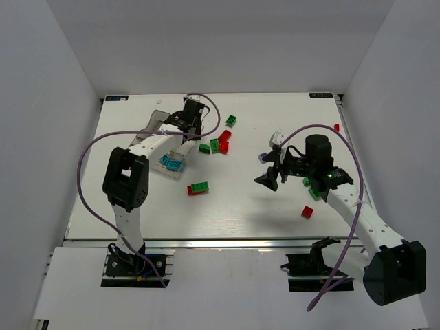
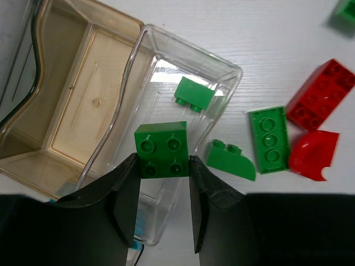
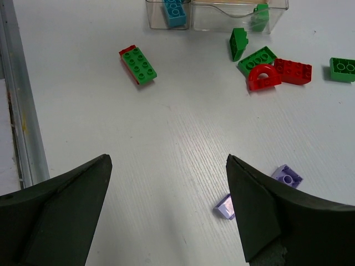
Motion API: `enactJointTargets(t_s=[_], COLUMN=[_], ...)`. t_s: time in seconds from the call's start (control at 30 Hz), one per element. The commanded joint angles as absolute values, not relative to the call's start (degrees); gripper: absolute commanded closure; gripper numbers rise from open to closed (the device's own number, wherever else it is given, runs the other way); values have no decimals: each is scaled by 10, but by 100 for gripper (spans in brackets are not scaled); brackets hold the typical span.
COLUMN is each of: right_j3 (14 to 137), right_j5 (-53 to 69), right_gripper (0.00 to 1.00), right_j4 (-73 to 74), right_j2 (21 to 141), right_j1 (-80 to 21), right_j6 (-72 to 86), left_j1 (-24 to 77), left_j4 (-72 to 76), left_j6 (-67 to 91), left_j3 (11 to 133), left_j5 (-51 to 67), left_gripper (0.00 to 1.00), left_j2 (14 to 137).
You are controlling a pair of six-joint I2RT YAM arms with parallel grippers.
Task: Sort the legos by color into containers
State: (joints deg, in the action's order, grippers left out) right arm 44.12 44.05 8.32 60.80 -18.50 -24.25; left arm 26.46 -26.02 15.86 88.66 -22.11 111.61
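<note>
Where matte fingers point(image 2: 125, 205) clamp, the green brick point(image 2: 162, 149) shows four studs.

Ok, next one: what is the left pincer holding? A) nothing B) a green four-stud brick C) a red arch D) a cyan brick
B: the left wrist view shows the left pincer closed on a green four-stud brick, over the clear compartment that has one green brick lying in it.
</note>
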Motion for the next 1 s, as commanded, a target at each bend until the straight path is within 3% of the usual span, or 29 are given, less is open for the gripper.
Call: enactJointTargets(t_s=[0.0, 0.1, 0.13, 0.27, 0.43, 0.53, 0.57, 0.67, 0.77, 0.97], right_j3=[438, 438, 438, 438, 438, 438, 437, 437, 437, 437], right_j5=[448, 449, 449, 452, 453, 453, 453, 454, 452, 448], right_gripper=[11, 11, 11, 11, 11, 11, 11, 11, 11, 11], right_j4=[62, 62, 62, 62, 62, 63, 63, 63, 62, 62], right_j2=[598, 599, 599, 599, 599, 599, 599, 601, 603, 599], right_j1=[-184, -183, -184, -184, -180, -182, -182, -182, -183, -180], right_j6=[-247, -248, -248, -249, -250, -250, -250, -250, -250, -250], left_j1=[256, 256, 256, 250, 256, 268, 268, 268, 268, 284], left_j4=[-267, -279, -284, -285, -286, -274, -274, -270, -258, -305], left_j6=[154, 153, 153, 151, 153, 177, 195, 291, 409, 592], left_j3=[911, 925, 925, 920, 920, 904, 901, 887, 868, 896], left_j5=[-233, -228, -229, -227, -213, -181, -138, -76, -54, -110], left_gripper=[88, 67, 49, 29, 28, 61, 76, 83, 75, 34], left_j2=[1115, 1129, 1130, 1123, 1100, 1071, 1066, 1059, 1059, 1090])
